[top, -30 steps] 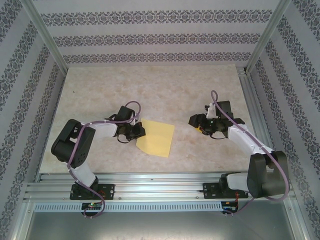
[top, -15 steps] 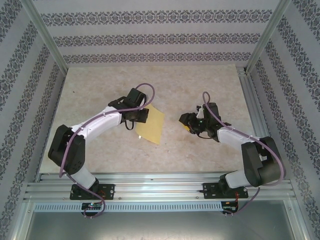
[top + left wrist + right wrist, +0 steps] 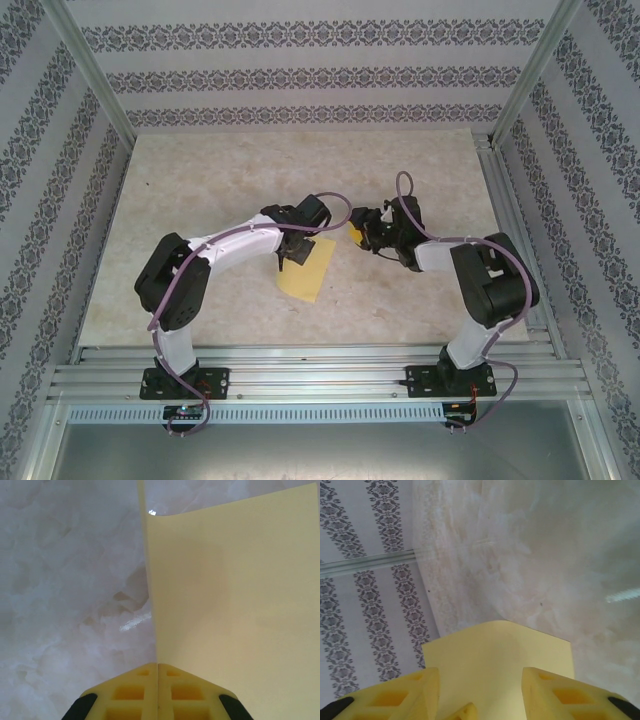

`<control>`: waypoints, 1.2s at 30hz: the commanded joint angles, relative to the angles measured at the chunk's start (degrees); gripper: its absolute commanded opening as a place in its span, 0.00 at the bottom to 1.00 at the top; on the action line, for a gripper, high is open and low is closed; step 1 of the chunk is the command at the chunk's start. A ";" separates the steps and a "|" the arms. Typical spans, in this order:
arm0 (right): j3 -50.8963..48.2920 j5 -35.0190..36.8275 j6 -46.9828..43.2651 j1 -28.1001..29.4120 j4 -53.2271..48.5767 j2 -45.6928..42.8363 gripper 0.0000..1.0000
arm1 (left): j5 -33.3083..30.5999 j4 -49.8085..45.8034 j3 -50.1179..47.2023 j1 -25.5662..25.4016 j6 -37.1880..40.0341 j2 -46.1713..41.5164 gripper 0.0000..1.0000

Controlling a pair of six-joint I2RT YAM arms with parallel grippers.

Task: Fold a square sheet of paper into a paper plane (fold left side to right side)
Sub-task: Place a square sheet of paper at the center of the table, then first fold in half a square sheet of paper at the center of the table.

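Well, the left pincer [image 3: 158, 667] is clamped tight on one edge of the yellow sheet of paper [image 3: 308, 275]. From where I stand, that side is lifted off the surface [image 3: 230, 170] and stands up in a curve. The rest of the sheet reaches down to the surface near its middle, between the two arms. The right pincer [image 3: 480, 672] has its jaws apart, with a corner of the sheet showing in the gap between them (whether either finger touches the paper I cannot tell). The trouble I would watch for is a crooked fold: the sheet is held at a single spot, so as the raised side is carried across it could swivel about that pinch and the edges would land out of line. Nothing pins the lower part, so a pull might drag the whole sheet over the smooth surface instead of bending it. If the right pincer closes on the corner while the left one pulls, the thin paper could crumple or tear. The two pincers are also close together, so a careless move might knock them into each other.
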 commanded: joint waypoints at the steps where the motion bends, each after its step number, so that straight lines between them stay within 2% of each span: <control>1: 3.49 -2.67 11.27 1.10 14.59 6.22 0.43 | -3.32 0.50 0.39 -0.88 2.76 -1.14 0.00; 3: 5.02 -3.28 13.14 1.55 16.10 8.62 0.43 | -3.29 1.21 -0.08 -1.07 3.54 -1.44 0.00; 6: 7.04 -2.84 10.38 2.89 9.66 8.62 0.45 | -3.74 2.11 -0.54 -1.59 4.37 -1.51 0.00; 10: 9.46 -3.70 10.01 4.21 7.35 9.49 0.49 | -4.24 3.04 -0.81 -2.56 5.25 -1.42 0.00; 22: 14.61 -4.95 7.43 6.64 -0.19 11.46 0.48 | -5.83 3.75 -1.78 -3.95 5.58 -0.99 0.00; 28: 15.54 -5.00 6.82 7.86 -1.80 12.35 0.45 | -6.46 3.85 -1.78 -4.21 5.62 -0.88 0.00; 36: 16.56 -5.50 5.57 8.24 -3.73 11.84 0.32 | -6.79 3.63 -2.03 -4.60 5.96 -0.20 0.00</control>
